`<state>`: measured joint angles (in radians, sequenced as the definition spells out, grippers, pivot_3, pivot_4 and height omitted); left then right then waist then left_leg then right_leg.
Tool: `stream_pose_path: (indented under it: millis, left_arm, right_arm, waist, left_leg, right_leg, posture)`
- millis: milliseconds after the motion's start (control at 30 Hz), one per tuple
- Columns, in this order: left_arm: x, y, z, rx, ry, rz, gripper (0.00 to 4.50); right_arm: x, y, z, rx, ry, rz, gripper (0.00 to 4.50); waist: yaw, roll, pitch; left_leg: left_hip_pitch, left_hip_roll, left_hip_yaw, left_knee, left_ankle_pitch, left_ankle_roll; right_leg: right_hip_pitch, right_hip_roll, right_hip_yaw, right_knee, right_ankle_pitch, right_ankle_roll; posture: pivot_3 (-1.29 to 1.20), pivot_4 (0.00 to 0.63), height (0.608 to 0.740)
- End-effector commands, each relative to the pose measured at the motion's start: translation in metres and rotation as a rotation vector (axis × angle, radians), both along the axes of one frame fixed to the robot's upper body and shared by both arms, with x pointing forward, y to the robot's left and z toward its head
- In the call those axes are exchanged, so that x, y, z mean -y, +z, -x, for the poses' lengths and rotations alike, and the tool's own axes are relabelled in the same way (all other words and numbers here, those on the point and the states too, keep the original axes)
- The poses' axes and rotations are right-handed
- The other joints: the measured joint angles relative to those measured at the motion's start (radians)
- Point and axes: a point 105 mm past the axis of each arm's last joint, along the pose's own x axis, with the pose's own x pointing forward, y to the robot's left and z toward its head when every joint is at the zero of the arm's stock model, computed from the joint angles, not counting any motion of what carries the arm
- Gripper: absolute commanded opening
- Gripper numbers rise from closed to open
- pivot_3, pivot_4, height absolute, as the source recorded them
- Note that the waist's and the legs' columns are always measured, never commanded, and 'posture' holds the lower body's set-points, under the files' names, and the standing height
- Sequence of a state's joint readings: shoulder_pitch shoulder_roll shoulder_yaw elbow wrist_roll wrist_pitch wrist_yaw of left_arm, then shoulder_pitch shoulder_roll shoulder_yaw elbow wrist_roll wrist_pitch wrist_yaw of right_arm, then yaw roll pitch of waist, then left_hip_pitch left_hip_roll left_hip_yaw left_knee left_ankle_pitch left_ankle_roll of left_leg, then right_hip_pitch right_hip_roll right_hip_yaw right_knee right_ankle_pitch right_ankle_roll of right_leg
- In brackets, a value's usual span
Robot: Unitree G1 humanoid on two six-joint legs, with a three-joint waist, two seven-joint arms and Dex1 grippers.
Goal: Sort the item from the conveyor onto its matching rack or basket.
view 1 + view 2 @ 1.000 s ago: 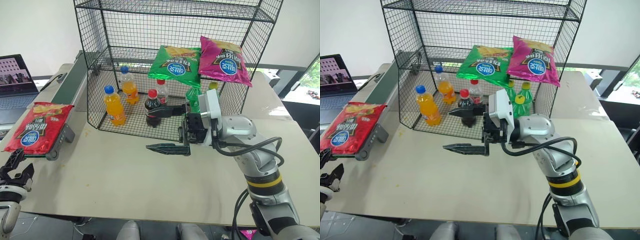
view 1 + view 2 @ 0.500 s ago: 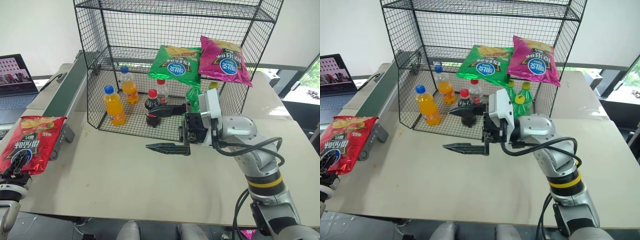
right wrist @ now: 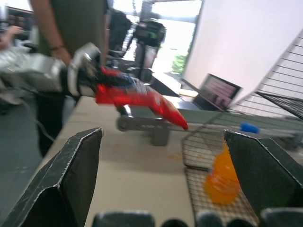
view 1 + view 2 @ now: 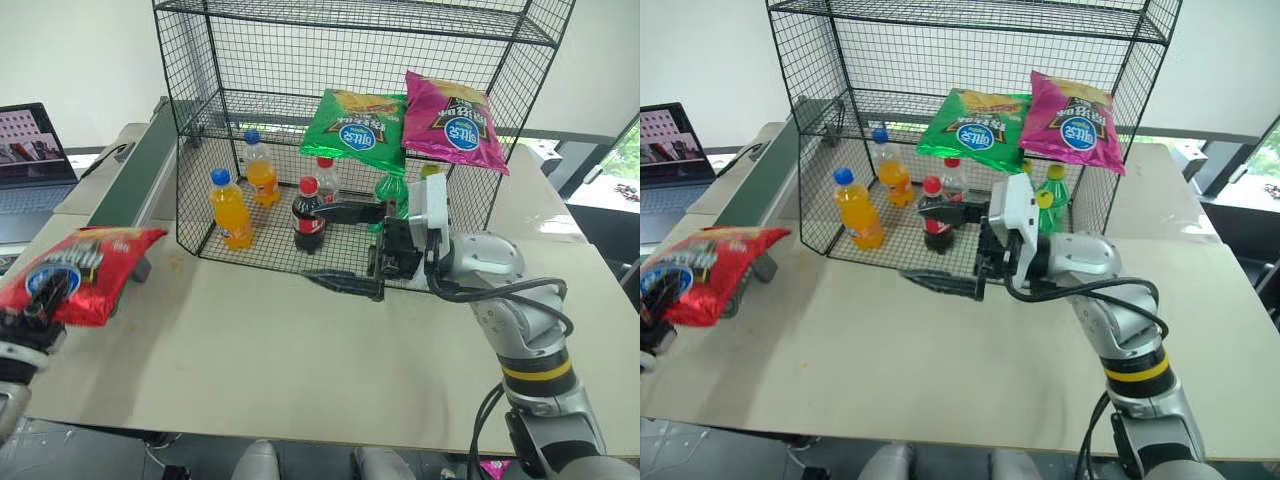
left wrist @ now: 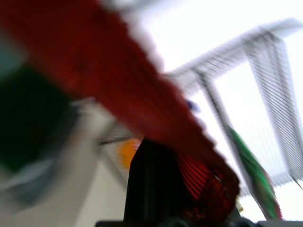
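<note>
I have the red bag (image 4: pixel 82 272) pinched in my left gripper (image 4: pixel 40 305), fingers pressed together on its near end, and it hangs clear of the conveyor (image 4: pixel 135 185), above the table (image 4: pixel 260 370) just off the belt's near end. So the pick looks done; what is left, as I judge it, is carrying the bag across to the rack (image 4: pixel 350 130) and laying it on the tier where the green bag (image 4: pixel 355 125) and magenta bag (image 4: pixel 455 125) already lean. My right gripper (image 4: pixel 345 248) hovers at the rack's front edge with its fingers spread wide and nothing between them, pointing toward my left. It sits right across the mouth of the lower tier, so it could block my path, or it may be waiting to take the bag from me; I cannot tell which. On the bottom tier stand two orange bottles (image 4: pixel 230 210), cola bottles (image 4: pixel 308 215) and green bottles (image 4: pixel 1050 200). A laptop (image 4: pixel 35 160) sits beyond the conveyor, and in the right wrist view a person (image 3: pixel 71 28) stands behind my left arm.
</note>
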<state>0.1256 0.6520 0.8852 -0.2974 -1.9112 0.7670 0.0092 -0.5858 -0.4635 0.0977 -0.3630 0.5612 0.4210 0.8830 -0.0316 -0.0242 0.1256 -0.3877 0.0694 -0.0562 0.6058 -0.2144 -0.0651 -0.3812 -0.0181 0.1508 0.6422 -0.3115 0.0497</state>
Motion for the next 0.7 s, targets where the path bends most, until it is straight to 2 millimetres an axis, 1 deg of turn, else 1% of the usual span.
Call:
stream_pose_path:
  millis: [33,67,100,200,233,267,333,433,533,600,700]
  left_arm:
    - [0.065,0.033,-0.012,0.111,-0.252,-0.085,0.1]
    - [0.076,0.04,-0.016,0.139,-0.291,-0.094,0.1]
    - [0.082,0.045,-0.019,0.155,-0.311,-0.096,0.1]
    - [0.108,0.07,-0.038,0.234,-0.402,-0.059,0.1]
    - [0.114,0.076,-0.042,0.247,-0.421,-0.048,0.1]
    - [0.12,0.081,-0.05,0.26,-0.448,-0.037,0.1]
    - [0.129,0.093,-0.071,0.29,-0.476,0.009,0.1]
    - [0.138,0.103,-0.097,0.32,-0.485,0.018,0.1]
    - [0.144,0.114,-0.114,0.356,-0.492,0.033,0.1]
    - [0.146,0.118,-0.127,0.375,-0.469,0.031,0.1]
    - [0.142,0.118,-0.144,0.383,-0.416,0.05,0.1]
  right_arm:
    - [0.014,0.01,-0.007,0.061,-0.131,-0.047,4.5]
    - [0.016,0.012,-0.009,0.068,-0.157,-0.06,4.5]
    - [0.016,0.013,-0.01,0.073,-0.172,-0.068,4.5]
    - [0.02,0.029,-0.013,0.126,-0.265,-0.155,4.5]
    - [0.021,0.033,-0.014,0.138,-0.284,-0.175,4.5]
    - [0.021,0.037,-0.014,0.153,-0.299,-0.19,4.5]
    - [0.02,0.047,-0.012,0.188,-0.331,-0.226,4.5]
    - [0.022,0.059,-0.01,0.232,-0.377,-0.264,4.5]
    - [0.026,0.067,-0.009,0.257,-0.422,-0.29,4.5]
    - [0.029,0.069,-0.009,0.266,-0.455,-0.301,4.5]
    - [0.031,0.067,-0.008,0.261,-0.484,-0.304,4.5]
  waist:
    - [0.007,0.004,0.002]
    - [0.008,0.005,0.003]
    - [0.01,0.005,0.003]
    - [0.011,0.005,0.003]
    - [0.013,0.005,0.003]
    - [0.01,0.005,0.003]
    - [0.013,0.006,0.004]
    - [0.016,0.006,0.004]
    - [0.016,0.006,0.004]
    - [0.017,0.006,0.004]
    - [0.017,0.006,0.004]
  left_leg:
    - [0.0,-0.001,0.0,0.0,0.0,0.0]
    - [0.0,-0.001,0.0,0.0,0.0,0.0]
    - [-0.001,-0.001,0.001,0.0,0.0,0.0]
    - [-0.001,-0.002,0.001,0.0,0.001,-0.001]
    - [-0.002,-0.002,0.0,0.0,0.001,-0.001]
    - [-0.002,-0.002,0.0,0.0,0.001,-0.001]
    - [-0.002,-0.002,0.001,0.0,0.001,0.0]
    - [-0.002,-0.003,0.0,0.0,0.001,-0.001]
    - [-0.002,-0.003,0.0,0.0,0.001,-0.001]
    - [-0.002,-0.003,0.0,0.0,0.002,-0.001]
    - [-0.002,-0.003,0.0,0.0,0.002,-0.001]
  right_leg:
    - [0.001,-0.001,0.0,0.0,0.0,0.001]
    - [0.0,-0.001,0.0,0.0,0.0,0.001]
    - [0.001,-0.001,0.0,0.0,0.0,0.001]
    - [0.0,-0.001,0.0,0.001,0.0,0.001]
    - [0.0,-0.001,0.0,0.001,0.0,0.001]
    - [-0.001,-0.001,0.0,0.001,0.0,0.001]
    - [0.0,-0.001,0.0,0.001,0.001,0.001]
    - [-0.001,-0.001,-0.001,0.002,0.001,0.001]
    - [-0.001,-0.001,-0.001,0.002,0.001,0.001]
    - [-0.001,-0.001,-0.001,0.002,0.001,0.001]
    - [-0.001,-0.001,-0.001,0.002,0.001,0.001]
  posture:
    - [0.0,0.15,0.74]
    - [0.0,0.15,0.74]
    - [0.0,0.15,0.74]
    - [0.0,0.15,0.74]
    - [0.0,0.15,0.74]
    - [0.0,0.15,0.74]
    - [0.0,0.15,0.74]
    - [0.0,0.15,0.74]
    - [0.0,0.15,0.74]
    - [0.0,0.15,0.74]
    - [0.0,0.15,0.74]
